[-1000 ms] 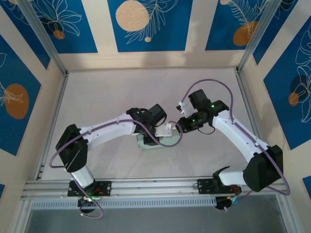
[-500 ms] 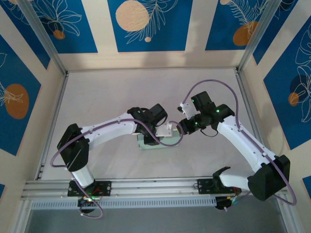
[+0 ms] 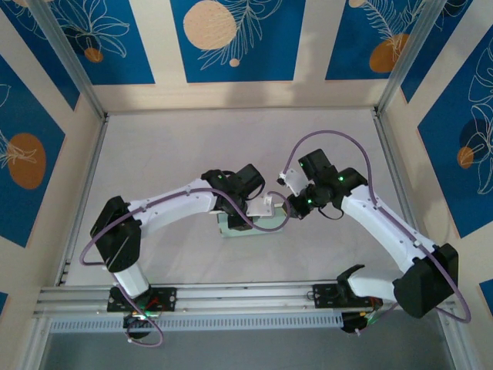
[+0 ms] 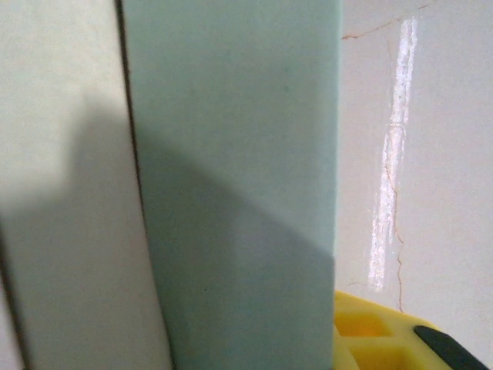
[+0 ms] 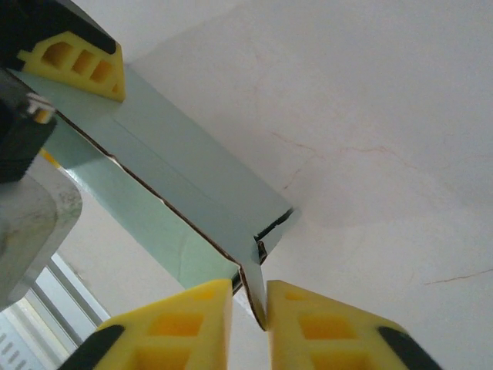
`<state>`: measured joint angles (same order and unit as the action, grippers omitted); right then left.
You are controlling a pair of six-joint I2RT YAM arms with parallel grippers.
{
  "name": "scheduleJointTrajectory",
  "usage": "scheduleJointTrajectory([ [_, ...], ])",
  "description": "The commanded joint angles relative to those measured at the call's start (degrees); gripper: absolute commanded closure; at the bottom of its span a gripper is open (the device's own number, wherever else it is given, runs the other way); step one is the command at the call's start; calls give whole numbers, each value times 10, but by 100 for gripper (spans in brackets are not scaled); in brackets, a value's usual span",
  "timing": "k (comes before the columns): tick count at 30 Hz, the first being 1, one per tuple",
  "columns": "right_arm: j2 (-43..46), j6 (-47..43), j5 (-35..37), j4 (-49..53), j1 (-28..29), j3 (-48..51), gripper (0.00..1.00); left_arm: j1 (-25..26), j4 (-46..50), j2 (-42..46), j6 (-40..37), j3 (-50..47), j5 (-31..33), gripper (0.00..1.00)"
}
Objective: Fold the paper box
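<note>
1. In the right wrist view the right jaws are seen almost closed. A thin corner flap of the paper box (image 5: 192,193) is seen between the two yellow fingers (image 5: 181,324), with much more than the card's thickness left between them.
2. One yellow finger (image 5: 77,62) of the left jaws is seen lying against the far end of the card, at 10 o'clock in that view. In the left wrist view another finger (image 4: 370,335) is seen just beside the card's edge at 5 o'clock. It cannot be told whether the left jaws clamp the card.
3. From the right wrist, the box's long axis is seen running from 10 o'clock down to 5 o'clock, ending at the corner flap. Pale mint-green faces are turned to the camera, with a brown cut edge running along the length and a small slot notch at the corner.
4. In the left wrist view the card (image 4: 231,154) is seen very close, its panels running from 12 to 6 o'clock.
5. From above, the box (image 3: 239,226) is found on the bench (image 3: 169,146), a little toward 6 o'clock from the middle. Its long axis is laid from 9 to 3 o'clock, with the right jaws at the 3 o'clock end and the left jaws over it.
6. Broad bare bench is seen toward 12 o'clock and at 9 and 3 o'clock. The metal rail (image 3: 246,297) lies near at 6 o'clock.
</note>
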<state>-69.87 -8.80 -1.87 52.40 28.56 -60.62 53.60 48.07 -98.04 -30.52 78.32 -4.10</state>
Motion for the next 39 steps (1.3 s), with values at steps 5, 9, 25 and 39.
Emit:
scheduleJointTrajectory([
  [5, -13, 16, -57, 18, 3, -31, 91, -9, 28, -16, -11, 5, -24, 70],
  [9, -32, 47, -61, 37, 4, -58, 91, -9, 31, -19, -11, 7, -26, 71],
  [25, -67, 194, -22, 27, 24, -51, 100, -10, 30, -27, -3, 12, -24, 71],
  [39, -51, 321, 106, -24, 88, 9, 100, -15, 21, -24, 22, 11, -25, 66],
])
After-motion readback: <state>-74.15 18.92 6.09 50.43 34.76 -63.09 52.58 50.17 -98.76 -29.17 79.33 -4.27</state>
